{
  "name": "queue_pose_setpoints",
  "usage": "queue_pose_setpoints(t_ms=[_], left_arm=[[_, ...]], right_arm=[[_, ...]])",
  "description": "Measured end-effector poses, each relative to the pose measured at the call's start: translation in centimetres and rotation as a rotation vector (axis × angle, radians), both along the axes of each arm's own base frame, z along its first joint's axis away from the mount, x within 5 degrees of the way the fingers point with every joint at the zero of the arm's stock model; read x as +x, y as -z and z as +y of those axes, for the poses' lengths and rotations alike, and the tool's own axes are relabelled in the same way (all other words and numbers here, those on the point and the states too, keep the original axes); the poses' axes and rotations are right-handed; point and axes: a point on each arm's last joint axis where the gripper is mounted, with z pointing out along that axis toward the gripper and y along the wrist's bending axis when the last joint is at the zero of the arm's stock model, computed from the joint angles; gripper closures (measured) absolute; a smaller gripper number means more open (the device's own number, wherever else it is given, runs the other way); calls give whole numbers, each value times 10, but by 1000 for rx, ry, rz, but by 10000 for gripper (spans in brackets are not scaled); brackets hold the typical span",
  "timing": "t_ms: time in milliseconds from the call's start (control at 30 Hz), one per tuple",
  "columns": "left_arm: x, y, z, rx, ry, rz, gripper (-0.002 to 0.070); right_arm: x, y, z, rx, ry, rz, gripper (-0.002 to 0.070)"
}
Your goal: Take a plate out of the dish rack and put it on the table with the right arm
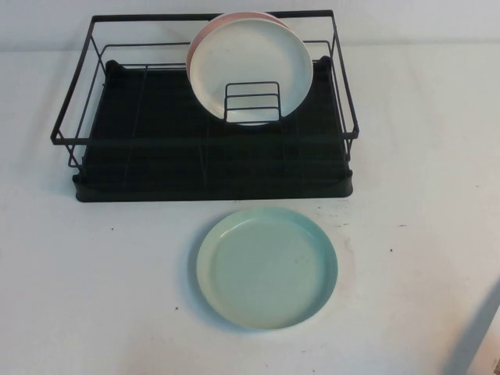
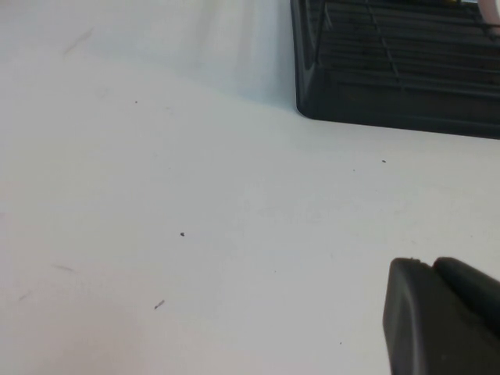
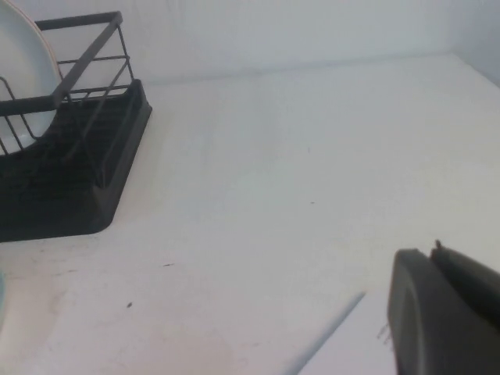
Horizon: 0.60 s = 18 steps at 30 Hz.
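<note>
High view: mint plate (image 1: 267, 267) is lying flat on the worktop (image 1: 422, 156), just in front of the dish rack (image 1: 205, 168) and clear of it.

Right wrist view is showing the right gripper (image 3: 445, 312) sitting low over bare worktop with its jaws pressed shut and gripping nothing; the plate is lying off to that gripper's inner side, toward the robot's left, only a sliver of its rim showing at the picture's edge; the rack is standing farther out on that same side, a cream-white plate (image 1: 250, 74) and a pink plate (image 1: 226, 19) leaning upright inside it; being round, the mint plate is offering no long axis; left gripper (image 2: 441, 316) is resting near the rack's corner, and whether it is open I cannot tell; judging by this layout, the placing is looking done.
</note>
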Motion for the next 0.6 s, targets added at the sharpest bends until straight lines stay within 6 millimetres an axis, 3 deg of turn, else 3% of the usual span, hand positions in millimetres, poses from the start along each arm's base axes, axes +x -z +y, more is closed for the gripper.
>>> queue_pose_setpoints(t_ms=[600], left_arm=[[0, 0, 0, 0, 0, 0, 679]], right_arm=[[-8, 17, 5, -120, -75, 153, 694]])
